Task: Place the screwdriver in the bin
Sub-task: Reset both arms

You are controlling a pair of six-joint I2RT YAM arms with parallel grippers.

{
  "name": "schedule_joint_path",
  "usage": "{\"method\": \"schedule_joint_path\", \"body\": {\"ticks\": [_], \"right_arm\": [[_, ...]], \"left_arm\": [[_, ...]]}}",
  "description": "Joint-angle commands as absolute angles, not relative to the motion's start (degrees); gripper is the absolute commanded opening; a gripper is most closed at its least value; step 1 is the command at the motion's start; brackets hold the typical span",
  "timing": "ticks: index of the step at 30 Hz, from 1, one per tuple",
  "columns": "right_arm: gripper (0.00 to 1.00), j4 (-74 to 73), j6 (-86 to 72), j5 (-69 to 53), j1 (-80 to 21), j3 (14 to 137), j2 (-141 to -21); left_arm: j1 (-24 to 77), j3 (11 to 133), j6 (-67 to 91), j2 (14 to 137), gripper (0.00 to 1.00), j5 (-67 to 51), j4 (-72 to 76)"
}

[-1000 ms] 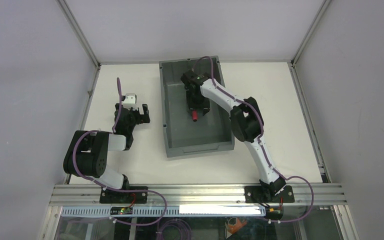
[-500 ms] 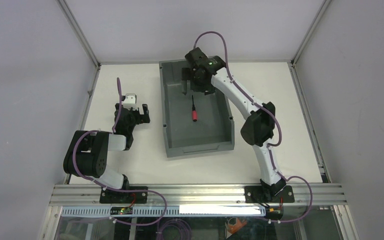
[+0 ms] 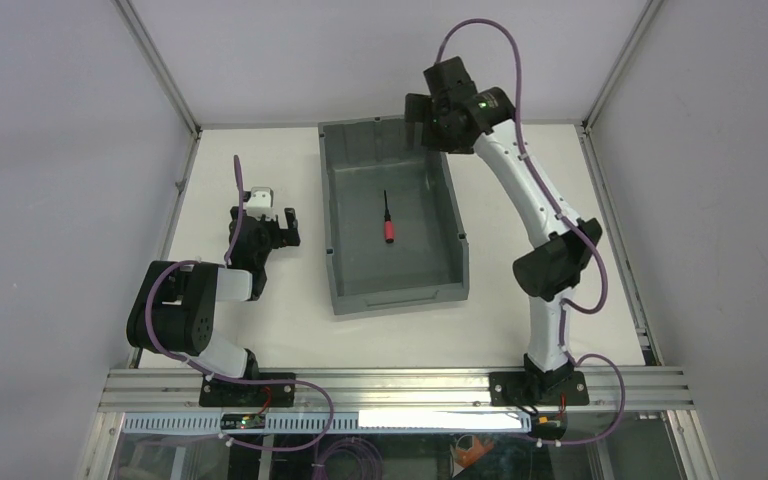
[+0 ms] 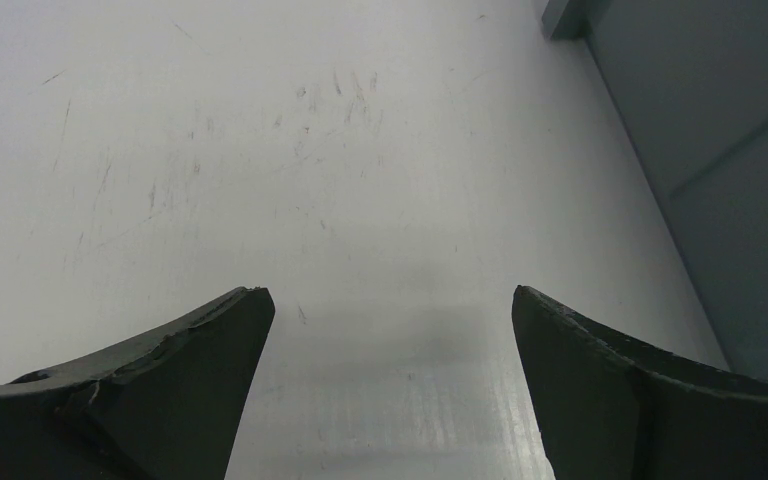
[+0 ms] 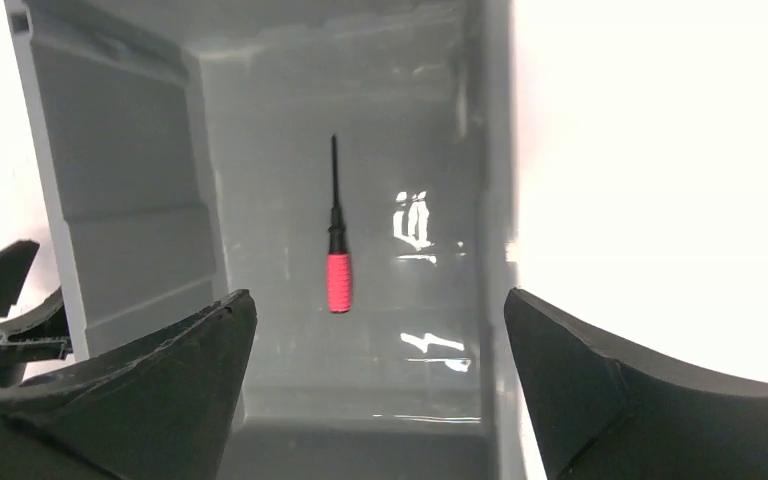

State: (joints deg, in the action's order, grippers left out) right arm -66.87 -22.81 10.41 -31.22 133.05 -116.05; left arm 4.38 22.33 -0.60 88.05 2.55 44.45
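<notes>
With the screwdriver (image 3: 388,218) lying mid-floor inside the bin (image 3: 328,215), the job is looking done, the right gripper (image 5: 377,296) hovering open and empty over the bin's far end, the left gripper (image 4: 391,292) idling open beside it.

Bench (image 3: 260,320): white, flat, with fine scratches and scuffs on the surface left of the bin. Bin (image 3: 332,250): dark grey, rectangular, stands directly on bench, long axis near-to-far, far wall close to bench's back edge. White surface shows along bin's other sides.
</notes>
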Motion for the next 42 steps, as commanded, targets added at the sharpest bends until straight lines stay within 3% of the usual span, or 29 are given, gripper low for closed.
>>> {"method": "schedule_joint_path", "body": {"ticks": [1, 21, 33, 42], "right_arm": [[0.99, -64.42, -19.42, 13.01, -27.61, 131.22, -108.01], [0.99, -47.13, -14.36, 14.0, -10.41, 96.42, -86.67], [0.99, -24.33, -10.75, 16.59, -6.03, 68.04, -77.99], [0.99, -8.34, -8.3, 18.08, -5.1, 51.81, -79.18]], "left_arm": [[3.78, 21.97, -0.17, 86.18, 0.99, 1.67, 45.99], [3.78, 21.97, -0.17, 86.18, 0.99, 1.67, 46.01], [3.78, 21.97, -0.12, 86.18, 0.99, 1.67, 46.01], [3.78, 21.97, -0.18, 86.22, 0.99, 1.66, 45.99]]}}
